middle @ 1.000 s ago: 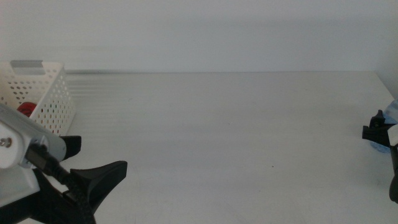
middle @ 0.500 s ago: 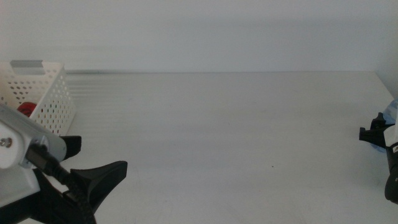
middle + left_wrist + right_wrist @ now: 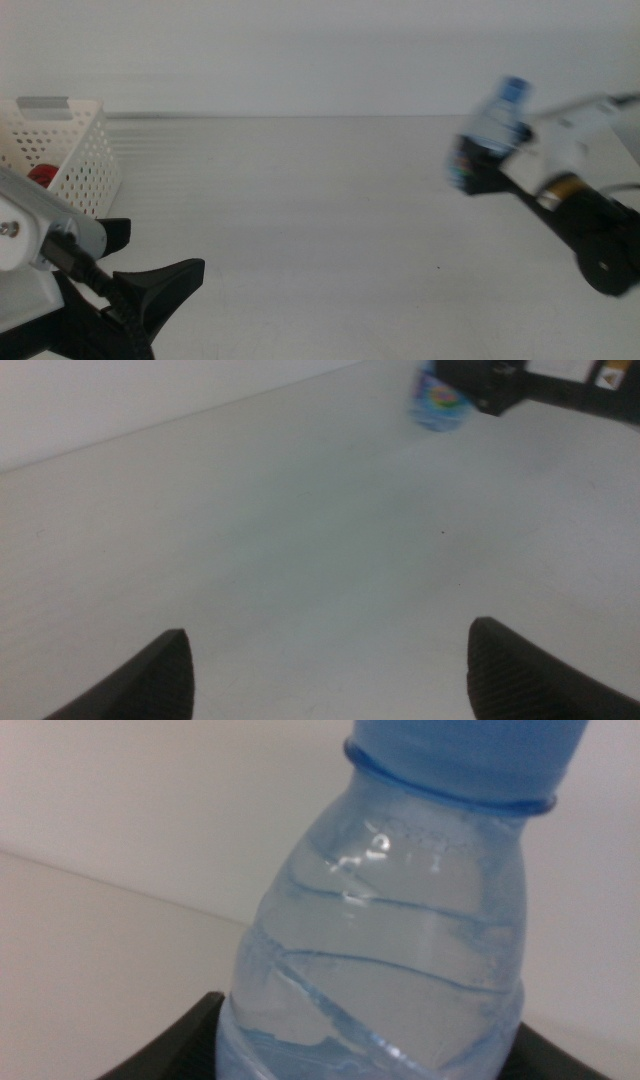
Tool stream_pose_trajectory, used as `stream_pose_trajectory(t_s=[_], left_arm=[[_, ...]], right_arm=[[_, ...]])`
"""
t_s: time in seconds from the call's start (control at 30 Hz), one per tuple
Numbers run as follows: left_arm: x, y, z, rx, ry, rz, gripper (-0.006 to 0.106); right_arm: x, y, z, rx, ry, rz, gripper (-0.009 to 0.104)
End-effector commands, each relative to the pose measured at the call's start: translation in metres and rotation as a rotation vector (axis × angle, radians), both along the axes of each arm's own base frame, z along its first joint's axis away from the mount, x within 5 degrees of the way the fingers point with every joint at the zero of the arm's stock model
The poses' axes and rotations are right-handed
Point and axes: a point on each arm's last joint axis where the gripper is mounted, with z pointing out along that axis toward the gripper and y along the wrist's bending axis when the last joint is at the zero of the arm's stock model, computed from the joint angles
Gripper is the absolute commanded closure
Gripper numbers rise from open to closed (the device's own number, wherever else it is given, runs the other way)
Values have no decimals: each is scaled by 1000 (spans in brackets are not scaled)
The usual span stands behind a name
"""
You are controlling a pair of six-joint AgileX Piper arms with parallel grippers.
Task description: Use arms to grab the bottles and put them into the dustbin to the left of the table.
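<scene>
My right gripper [image 3: 478, 160] hangs above the right side of the table [image 3: 320, 220], shut on a small clear water bottle [image 3: 497, 120] with a blue cap; both are blurred by motion. Up close, the bottle [image 3: 390, 950] fills the right wrist view between the dark jaws. The left wrist view shows the same bottle [image 3: 440, 400] far off. My left gripper [image 3: 160, 260] waits at the front left, open and holding nothing, with its jaws spread wide [image 3: 340, 680]. The white perforated dustbin [image 3: 70, 150] stands at the far left, with something red [image 3: 42, 175] inside it.
A pale wall runs behind the table's far edge. The right arm's black links [image 3: 600, 250] reach in from the right side. The dustbin has a grey tab [image 3: 43, 102] on its rim.
The right arm has swung in from the right edge, up and to the left, carrying the water bottle. The left arm has not moved.
</scene>
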Motion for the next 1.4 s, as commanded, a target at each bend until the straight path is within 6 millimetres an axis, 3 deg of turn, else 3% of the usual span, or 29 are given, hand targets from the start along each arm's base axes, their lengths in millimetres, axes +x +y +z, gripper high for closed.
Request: stream_pose_trajectory(t_s=[0.0, 0.07, 0.23, 0.37, 0.5, 0.77, 0.97, 1.1, 1.13, 1.2, 1.3, 1.37], left_arm=[[1, -1, 16, -73, -80, 4, 10], [1, -1, 16, -73, -80, 4, 10], [1, -1, 16, -73, -80, 4, 10], [1, -1, 16, -73, -80, 4, 10], [1, -1, 16, -73, -80, 4, 10], [1, -1, 16, -73, -80, 4, 10], [1, -1, 16, -73, -80, 4, 10], [1, -1, 16, -73, -80, 4, 10], [1, -1, 16, -73, -80, 4, 10], [1, -1, 16, -73, -80, 4, 10], [1, -1, 16, -73, -80, 4, 10], [1, -1, 16, -73, -80, 4, 10]], right_arm=[[1, 35, 52, 64, -185, 197, 95], [0, 72, 64, 74, -163, 374, 95], [-7, 143, 75, 50, -85, 627, 95], [-16, 178, 67, 63, -44, 715, 95], [-26, 200, 50, 45, -11, 770, 95], [-32, 216, 19, -5, 34, 806, 95], [-33, 217, 17, -24, 25, 806, 87], [-33, 217, 17, -20, 31, 806, 66], [-34, 217, 17, -2, 50, 814, 44], [-35, 217, 18, 10, 82, 824, 28], [-38, 216, 21, 6, 129, 832, 14], [-40, 214, 27, -4, 163, 826, 12]])
